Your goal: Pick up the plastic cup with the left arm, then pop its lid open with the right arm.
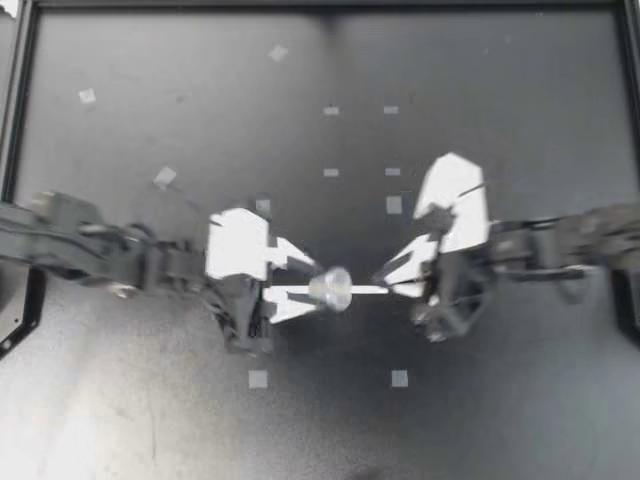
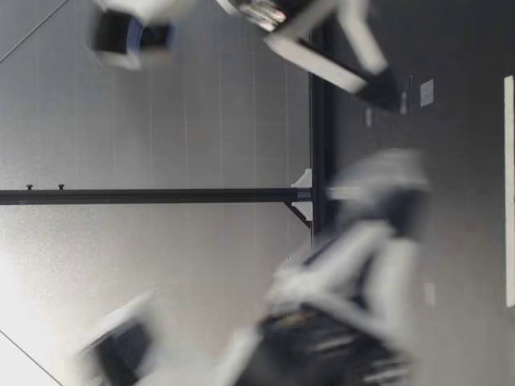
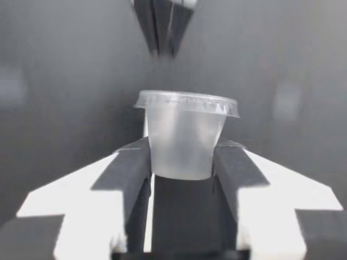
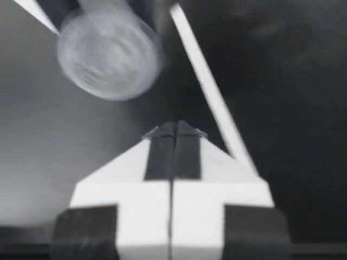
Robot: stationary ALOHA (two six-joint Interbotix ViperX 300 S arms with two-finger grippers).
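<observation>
Black table (image 1: 150, 400), dead centre: left gripper (image 1: 318, 283) clamped on the lidded cup (image 1: 331, 289). Right gripper (image 1: 385, 278), fingers pressed together, hovers close at the cup's three o'clock.

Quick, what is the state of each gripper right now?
Left gripper: shut on the small clear cup.
Right gripper: shut, holding nothing.
</observation>
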